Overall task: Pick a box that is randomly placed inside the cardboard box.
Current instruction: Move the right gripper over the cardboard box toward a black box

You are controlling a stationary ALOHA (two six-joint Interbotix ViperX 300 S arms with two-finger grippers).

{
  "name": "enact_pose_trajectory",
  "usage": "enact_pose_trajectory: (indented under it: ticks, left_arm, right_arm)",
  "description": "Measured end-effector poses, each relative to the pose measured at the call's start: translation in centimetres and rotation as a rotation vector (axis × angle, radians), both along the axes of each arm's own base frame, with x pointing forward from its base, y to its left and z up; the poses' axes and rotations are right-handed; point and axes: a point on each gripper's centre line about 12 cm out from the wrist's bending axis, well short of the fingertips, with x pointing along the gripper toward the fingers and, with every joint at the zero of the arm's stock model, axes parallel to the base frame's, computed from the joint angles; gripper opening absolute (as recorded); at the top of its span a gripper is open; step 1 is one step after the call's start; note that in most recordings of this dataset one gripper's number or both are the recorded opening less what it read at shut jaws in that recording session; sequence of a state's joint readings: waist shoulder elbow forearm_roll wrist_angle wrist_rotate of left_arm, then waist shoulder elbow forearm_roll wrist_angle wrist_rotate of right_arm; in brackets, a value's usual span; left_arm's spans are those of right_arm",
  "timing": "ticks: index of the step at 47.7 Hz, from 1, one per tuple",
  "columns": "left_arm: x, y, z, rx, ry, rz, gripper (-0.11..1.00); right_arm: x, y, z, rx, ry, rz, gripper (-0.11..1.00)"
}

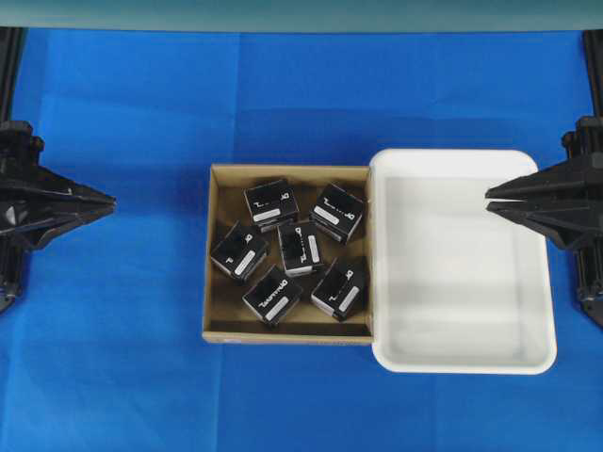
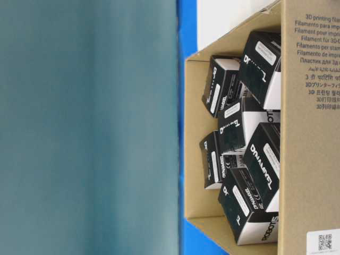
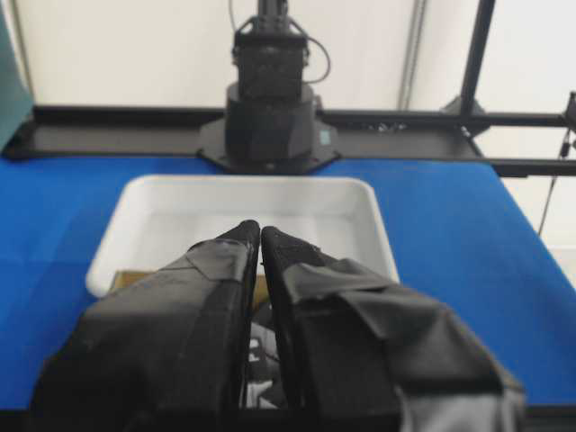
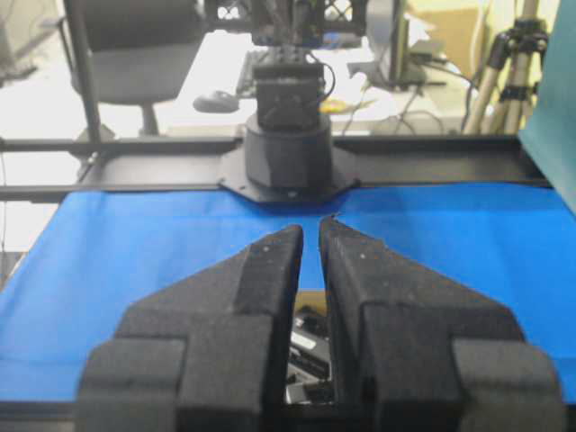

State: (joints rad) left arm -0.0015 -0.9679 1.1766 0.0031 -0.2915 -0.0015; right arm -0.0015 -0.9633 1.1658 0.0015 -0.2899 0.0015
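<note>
Several small black boxes with white labels (image 1: 300, 249) lie jumbled in the shallow brown cardboard box (image 1: 217, 254) at the table's middle; they also show in the table-level view (image 2: 241, 122). My left gripper (image 1: 111, 200) is shut and empty, well left of the cardboard box. My right gripper (image 1: 488, 199) is slightly open and empty, over the right part of the white tray. In the left wrist view the gripper's (image 3: 260, 229) tips meet. In the right wrist view the gripper's (image 4: 311, 227) tips are nearly together; black boxes show through the slit.
A larger white plastic tray (image 1: 462, 358) sits against the cardboard box's right wall, with nothing in it. Blue cloth (image 1: 113, 358) covers the table. Black arm bases (image 1: 14, 188) stand at both side edges.
</note>
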Motion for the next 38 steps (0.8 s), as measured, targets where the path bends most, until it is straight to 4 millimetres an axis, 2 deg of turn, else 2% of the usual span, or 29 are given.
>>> enact_pose_trajectory:
  ticks: [2,6,10,16,22,26,38]
  left_arm:
    - [0.0,0.0,0.0,0.000,0.003,-0.002,0.12]
    - [0.2,-0.2,0.6,-0.005,0.006,-0.010,-0.01]
    - [0.3,-0.3,0.9,-0.002,0.012,-0.016,-0.06]
    - [0.4,-0.3,1.2,-0.001,0.035,-0.016,-0.06]
    - [0.5,-0.3,1.3,-0.001,0.057,-0.015,-0.06]
    - [0.5,-0.3,1.3,-0.002,0.069,-0.017,-0.06]
    - [0.5,-0.3,1.4,-0.001,0.069,-0.015,-0.06]
  right_arm:
    - [0.0,0.0,0.0,0.005,0.002,0.002,0.12]
    - [0.2,0.0,-0.4,0.047,0.052,0.000,0.00]
    - [0.5,0.0,-0.9,0.109,0.152,-0.003,-0.02]
    - [1.4,0.4,-1.8,0.157,0.367,0.006,-0.02]
    - [2.4,0.7,-1.4,0.157,0.533,0.013,-0.02]
    - [3.3,0.8,-1.3,0.155,0.650,0.014,-0.02]
    - [6.3,1.4,-2.4,0.106,0.983,0.036,-0.02]
